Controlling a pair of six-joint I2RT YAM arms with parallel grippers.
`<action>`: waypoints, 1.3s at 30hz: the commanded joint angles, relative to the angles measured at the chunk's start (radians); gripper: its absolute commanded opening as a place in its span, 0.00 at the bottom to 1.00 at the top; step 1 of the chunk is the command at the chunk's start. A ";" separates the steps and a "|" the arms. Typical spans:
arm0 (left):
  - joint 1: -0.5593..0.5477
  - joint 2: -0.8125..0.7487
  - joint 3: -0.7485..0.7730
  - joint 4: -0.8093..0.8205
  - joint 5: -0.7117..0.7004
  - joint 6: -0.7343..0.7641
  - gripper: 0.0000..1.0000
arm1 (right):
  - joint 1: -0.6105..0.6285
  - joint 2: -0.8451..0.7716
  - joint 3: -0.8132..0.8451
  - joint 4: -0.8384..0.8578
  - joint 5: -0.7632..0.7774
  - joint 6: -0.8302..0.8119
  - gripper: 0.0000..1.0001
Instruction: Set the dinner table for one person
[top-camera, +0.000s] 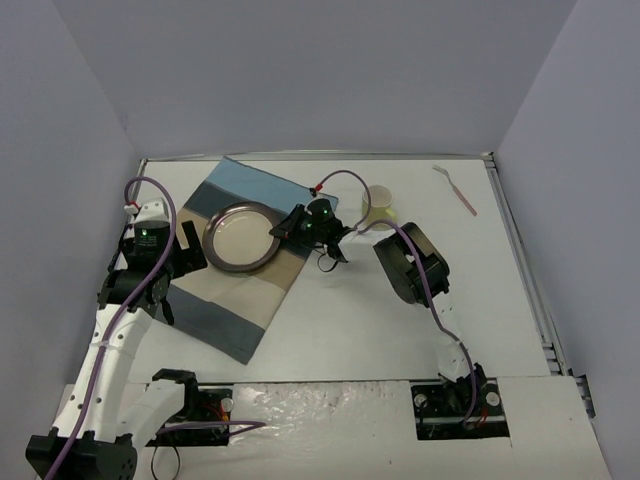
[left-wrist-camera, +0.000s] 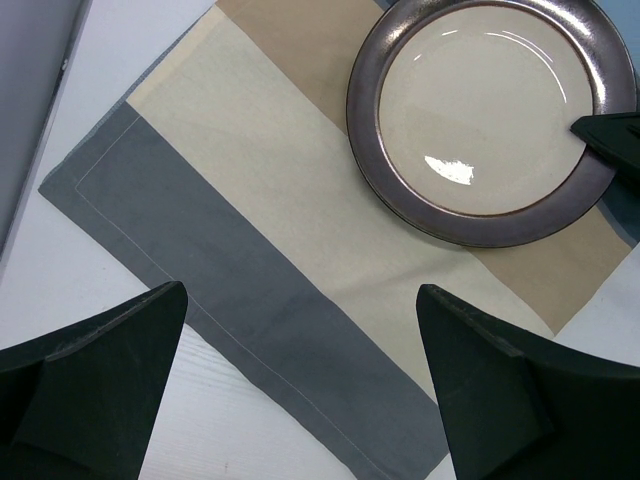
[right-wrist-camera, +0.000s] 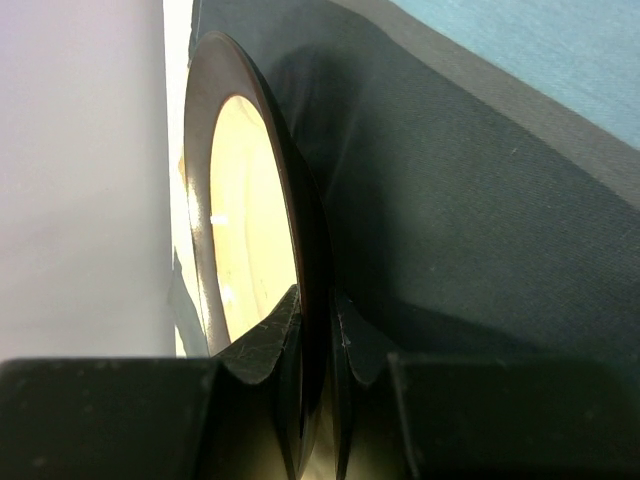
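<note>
Gripping the plate (top-camera: 240, 238) by its rim, the right gripper (right-wrist-camera: 316, 305) has its two fingers clenched on the dark edge, one above the cream face and one beneath. In the overhead view the plate lies directly left of those fingers, so any slide or release follows that line. The plate sits on the upper half of the striped placemat (top-camera: 230, 300). The mat's long axis runs from the top centre of the overhead view down towards the lower left. The plate looks flat on the cloth, though whether its far side is raised a little cannot be told.

The left gripper (left-wrist-camera: 302, 292) hangs released, fingers spread wide and holding nothing, over the grey-blue end of the mat. From it the plate lies to the upper right of its own view, well apart. The right arm is therefore the nearer one and the only one in contact.

On the bare dinner table (top-camera: 400, 330), a pale cup (top-camera: 380, 205) stands just right of the right gripper, and a pink utensil (top-camera: 455, 190) lies further right, near the far edge. Both probably remain to be placed.
</note>
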 joint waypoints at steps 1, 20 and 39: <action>0.005 -0.010 0.014 0.044 -0.005 0.011 0.97 | 0.012 -0.051 0.064 0.284 -0.034 0.100 0.00; 0.006 -0.018 0.012 0.043 -0.004 0.011 0.97 | 0.024 -0.089 0.021 0.310 -0.039 0.148 0.00; 0.007 -0.021 0.012 0.043 -0.005 0.011 0.97 | 0.034 -0.113 -0.057 0.190 -0.018 0.027 0.40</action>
